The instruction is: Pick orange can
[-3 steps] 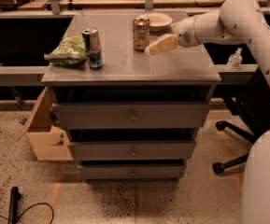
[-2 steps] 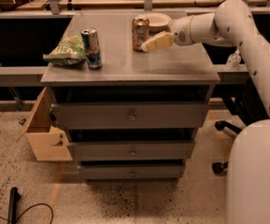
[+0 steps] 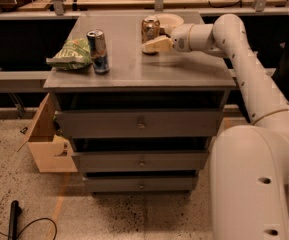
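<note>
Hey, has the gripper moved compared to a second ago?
Yes. Measured against the orange can, the gripper has shifted left: its tip was beside the can's right edge, and now it overlaps the can's base.

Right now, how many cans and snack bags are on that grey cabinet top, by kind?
Cans: 2 (orange can, blue can)
Snack bags: 1 (green bag)
Total: 3
The robot's claw is right beside the orange can, on its near side.
</note>
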`<state>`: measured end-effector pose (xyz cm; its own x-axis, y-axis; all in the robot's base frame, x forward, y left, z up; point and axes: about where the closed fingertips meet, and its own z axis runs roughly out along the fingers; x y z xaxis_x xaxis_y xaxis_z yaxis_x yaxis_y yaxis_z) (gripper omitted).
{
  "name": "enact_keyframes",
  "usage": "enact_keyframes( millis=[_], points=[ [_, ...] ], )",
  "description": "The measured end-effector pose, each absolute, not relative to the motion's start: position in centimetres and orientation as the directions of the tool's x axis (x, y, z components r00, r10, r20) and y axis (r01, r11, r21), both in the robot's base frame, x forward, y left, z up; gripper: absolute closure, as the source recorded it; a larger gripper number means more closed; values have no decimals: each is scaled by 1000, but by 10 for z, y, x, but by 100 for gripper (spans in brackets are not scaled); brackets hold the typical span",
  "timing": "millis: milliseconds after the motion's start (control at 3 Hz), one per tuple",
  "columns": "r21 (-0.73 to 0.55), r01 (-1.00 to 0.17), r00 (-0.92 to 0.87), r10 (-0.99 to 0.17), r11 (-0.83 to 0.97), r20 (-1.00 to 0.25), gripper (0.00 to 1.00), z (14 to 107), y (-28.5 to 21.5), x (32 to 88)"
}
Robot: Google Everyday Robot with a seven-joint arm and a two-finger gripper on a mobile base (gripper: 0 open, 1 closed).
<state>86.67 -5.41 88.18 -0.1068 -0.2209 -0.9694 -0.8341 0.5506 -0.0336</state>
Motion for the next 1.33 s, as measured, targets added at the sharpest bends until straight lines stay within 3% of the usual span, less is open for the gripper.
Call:
enact_keyframes(
  millis=[667,1000,1333],
  points=[
    [-28,-866,-53,-148,499,-987,64,883,-17,885],
    [-85,-881,43,-101,465,-994,88,940,-11,870],
    [-125,-885,114,-52,449,-992,100,995,-11,852]
  ],
)
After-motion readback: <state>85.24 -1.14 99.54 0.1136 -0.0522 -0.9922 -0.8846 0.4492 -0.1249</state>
